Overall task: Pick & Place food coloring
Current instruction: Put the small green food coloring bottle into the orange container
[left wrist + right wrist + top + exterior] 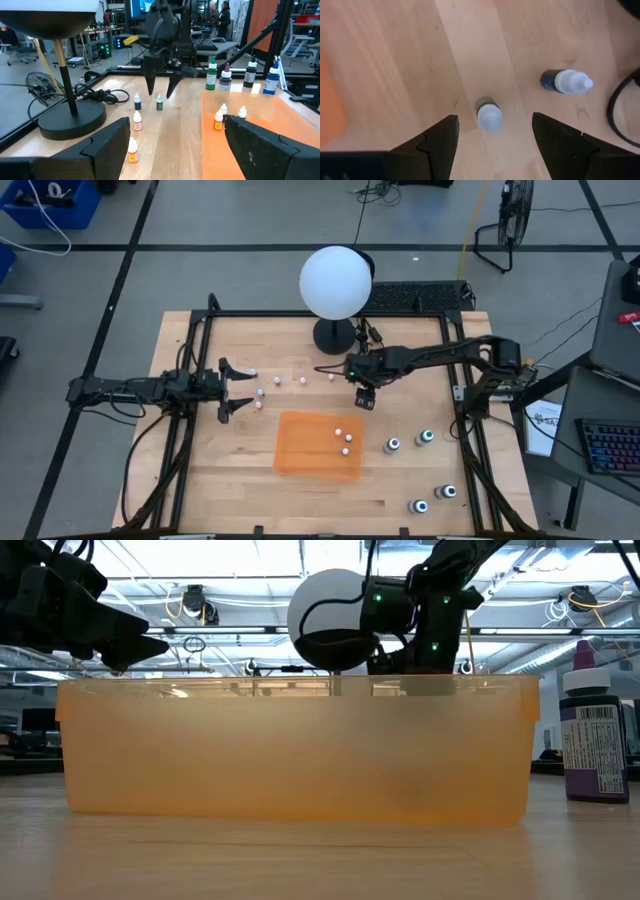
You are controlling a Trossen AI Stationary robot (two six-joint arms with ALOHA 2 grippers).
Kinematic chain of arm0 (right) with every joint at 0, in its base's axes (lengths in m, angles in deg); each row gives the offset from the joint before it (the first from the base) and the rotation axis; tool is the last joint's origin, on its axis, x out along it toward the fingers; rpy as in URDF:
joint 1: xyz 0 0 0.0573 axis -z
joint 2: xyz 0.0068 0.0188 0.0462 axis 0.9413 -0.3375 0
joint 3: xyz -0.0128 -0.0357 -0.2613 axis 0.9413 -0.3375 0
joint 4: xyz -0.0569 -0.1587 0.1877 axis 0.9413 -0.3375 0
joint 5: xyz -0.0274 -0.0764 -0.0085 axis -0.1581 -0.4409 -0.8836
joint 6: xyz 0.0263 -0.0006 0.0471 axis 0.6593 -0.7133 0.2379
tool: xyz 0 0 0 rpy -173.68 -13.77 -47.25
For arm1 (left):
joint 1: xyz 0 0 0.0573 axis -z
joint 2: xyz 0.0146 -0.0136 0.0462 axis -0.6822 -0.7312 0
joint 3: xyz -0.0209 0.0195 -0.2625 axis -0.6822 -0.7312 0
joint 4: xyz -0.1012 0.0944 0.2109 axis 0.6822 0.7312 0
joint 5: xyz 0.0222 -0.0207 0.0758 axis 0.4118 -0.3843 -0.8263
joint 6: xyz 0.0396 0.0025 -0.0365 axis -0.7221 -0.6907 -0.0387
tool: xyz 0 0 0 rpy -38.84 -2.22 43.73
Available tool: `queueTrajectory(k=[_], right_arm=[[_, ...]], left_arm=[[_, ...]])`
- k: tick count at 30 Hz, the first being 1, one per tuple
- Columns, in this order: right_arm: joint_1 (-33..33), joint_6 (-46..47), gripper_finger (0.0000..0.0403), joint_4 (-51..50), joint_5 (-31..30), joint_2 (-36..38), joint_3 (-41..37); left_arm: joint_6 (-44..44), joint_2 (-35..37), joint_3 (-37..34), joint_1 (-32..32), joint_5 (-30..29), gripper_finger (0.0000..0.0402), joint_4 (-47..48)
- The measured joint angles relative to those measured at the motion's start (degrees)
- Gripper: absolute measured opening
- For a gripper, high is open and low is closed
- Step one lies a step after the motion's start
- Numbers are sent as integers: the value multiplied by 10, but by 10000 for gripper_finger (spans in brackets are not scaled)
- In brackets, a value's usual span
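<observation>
Small whitish-capped food coloring bottles [278, 381] stand scattered on the wooden table between the two arms. Three more [345, 440] stand in the orange tray [300, 455]. Bigger dark bottles [392, 445] stand right of the tray. My right gripper [493, 119] is open and points down, its fingers on either side of a small green bottle [159, 102] and just above it, without touching. A dark small bottle [566, 81] stands beside it. My left gripper [235, 388] is open and waits left of the scattered bottles.
A lamp with a white globe [336, 281] and a black base [70, 117] stands at the far edge, its cord [100, 94] lying on the table. The tray wall [300, 750] fills the low view, with a purple bottle [592, 730] to its right.
</observation>
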Motion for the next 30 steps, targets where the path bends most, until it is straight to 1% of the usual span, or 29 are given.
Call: queueTrajectory(k=[12,19,25,30], right_arm=[[10,-17,242,19,16,-60,0],[10,-18,230,12,15,-62,0],[11,-20,192,14,15,-61,0],[14,-34,129,16,13,-61,0]], left_arm=[[0,0,0,0,0,324,0],[0,0,0,0,0,324,1],[0,0,0,0,0,324,0],[0,0,0,0,0,324,0]])
